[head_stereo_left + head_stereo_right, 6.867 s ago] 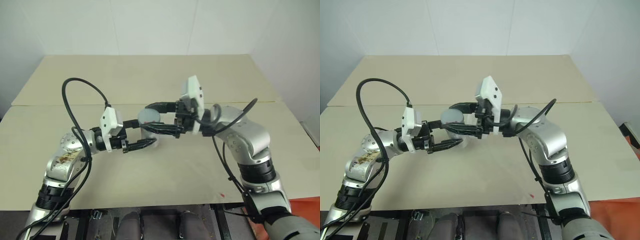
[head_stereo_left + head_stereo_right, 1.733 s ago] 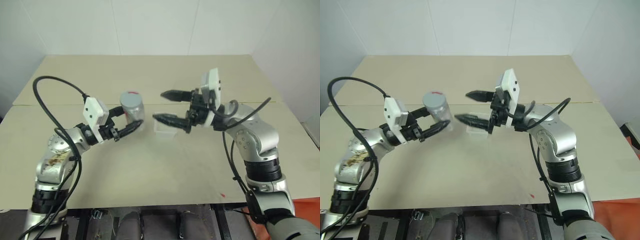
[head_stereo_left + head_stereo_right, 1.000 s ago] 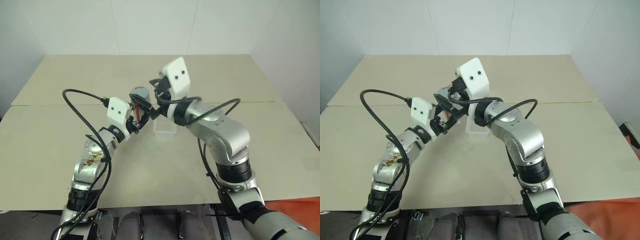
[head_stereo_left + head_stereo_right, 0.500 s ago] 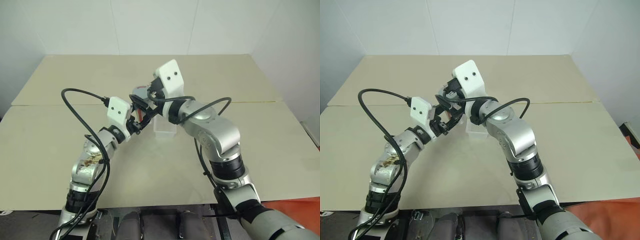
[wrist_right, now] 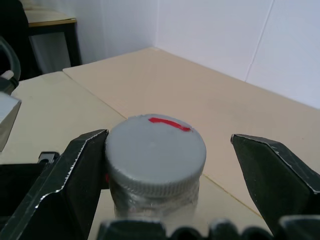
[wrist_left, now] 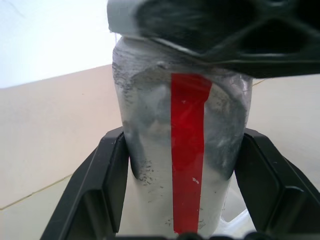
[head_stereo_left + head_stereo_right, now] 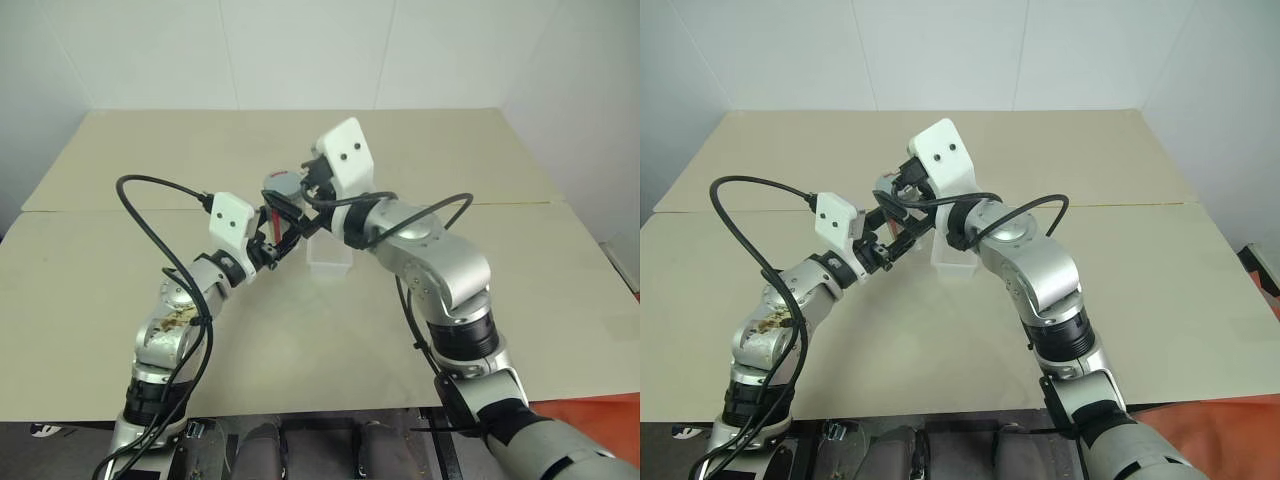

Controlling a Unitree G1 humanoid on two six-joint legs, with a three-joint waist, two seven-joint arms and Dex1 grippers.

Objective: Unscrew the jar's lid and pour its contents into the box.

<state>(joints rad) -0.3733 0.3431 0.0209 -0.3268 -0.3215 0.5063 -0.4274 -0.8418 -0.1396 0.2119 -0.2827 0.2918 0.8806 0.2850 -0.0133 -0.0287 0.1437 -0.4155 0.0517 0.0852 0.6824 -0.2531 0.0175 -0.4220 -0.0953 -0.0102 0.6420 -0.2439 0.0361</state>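
- Left gripper [image 6: 182, 200]: I see both black fingers [image 6: 102, 190] pressed against the sides of the jar [image 6: 182, 150], clamped low on its body. Firm hold, no gap on either side.
- Right gripper [image 5: 170, 165]: jaws spread wide, straddling the lid [image 5: 156, 152]. One finger [image 5: 75, 175] sits just against the lid's rim; the other stands well apart from it. Not closed on the lid.
- The jar is lifted clear of the table [image 7: 200, 150], held up between the two arms near the middle of my view, just to the left of the box [image 7: 330, 258].
- Jar's long axis runs roughly upright, lid end up, leaning a little. The red stripe [image 6: 187, 150] runs lengthwise down its side, facing the left wrist camera.
- Grey powdery stuff coats the inside of the clear wall; I cannot tell how full it is.
- Lid is on the jar, grey, ribbed edge, with a short red mark [image 5: 169, 123] on top near the rim.
- The box rests on the table, open side up, partly hidden behind the right arm [image 7: 430, 250].
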